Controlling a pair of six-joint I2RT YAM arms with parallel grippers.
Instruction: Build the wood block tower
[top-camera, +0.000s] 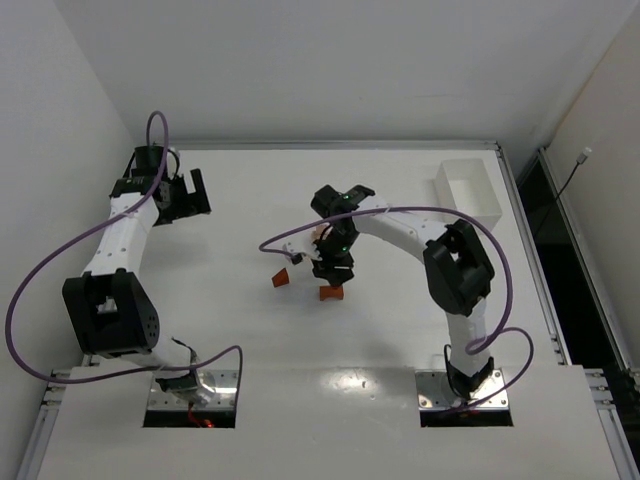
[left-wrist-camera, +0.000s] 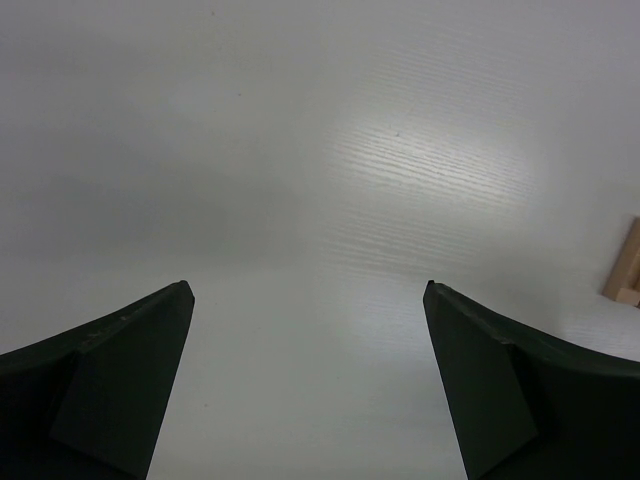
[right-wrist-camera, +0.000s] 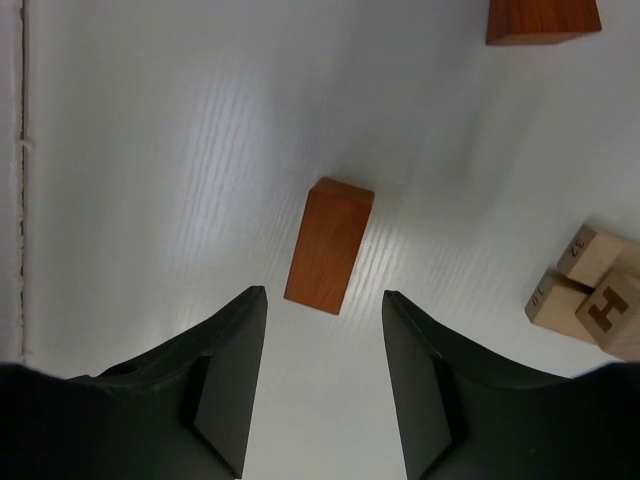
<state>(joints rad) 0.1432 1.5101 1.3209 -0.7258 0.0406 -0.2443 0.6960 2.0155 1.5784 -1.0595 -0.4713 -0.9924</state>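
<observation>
R hand (right-wrist-camera: 323, 294), jaws apart, hovers over a red-brown block (right-wrist-camera: 329, 246) lying flat on the counter (right-wrist-camera: 150, 150), tan blocks (right-wrist-camera: 590, 292) nearby. L hand (left-wrist-camera: 308, 290) is wide open, holding nothing. Pick-up step. Next, probably: drop lower, straddle block, pinch its long sides.

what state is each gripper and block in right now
left gripper: wide open, empty
right gripper: open, gripping nothing
near reddish-brown block: loose, just ahead of right gripper
far reddish-brown block: loose, not gripped
tan blocks: bunched together, touching
</observation>
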